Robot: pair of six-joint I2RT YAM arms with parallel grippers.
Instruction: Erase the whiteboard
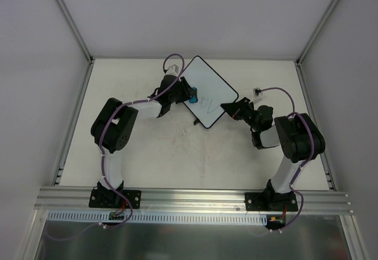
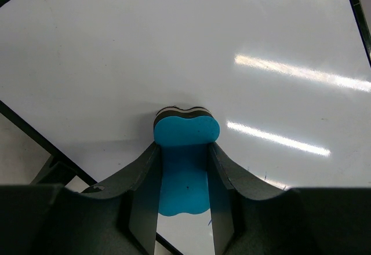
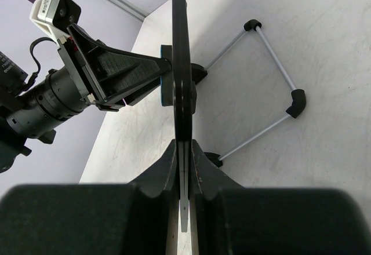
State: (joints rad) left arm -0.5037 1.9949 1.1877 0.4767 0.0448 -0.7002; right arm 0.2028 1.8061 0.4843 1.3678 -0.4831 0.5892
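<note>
The whiteboard (image 1: 208,88) is a white board with a thin black rim, propped up at the back middle of the table, with blue-grey scribbles near its lower right. My left gripper (image 1: 188,92) is shut on the small blue eraser (image 2: 184,150) and presses it against the board's white face (image 2: 174,46). My right gripper (image 1: 227,107) is shut on the board's right edge (image 3: 181,64), seen edge-on in the right wrist view. The left gripper (image 3: 148,72) also shows there, on the board's left side.
A wire stand (image 3: 272,69) with black corner pieces sticks out behind the board and rests on the table. White walls enclose the table.
</note>
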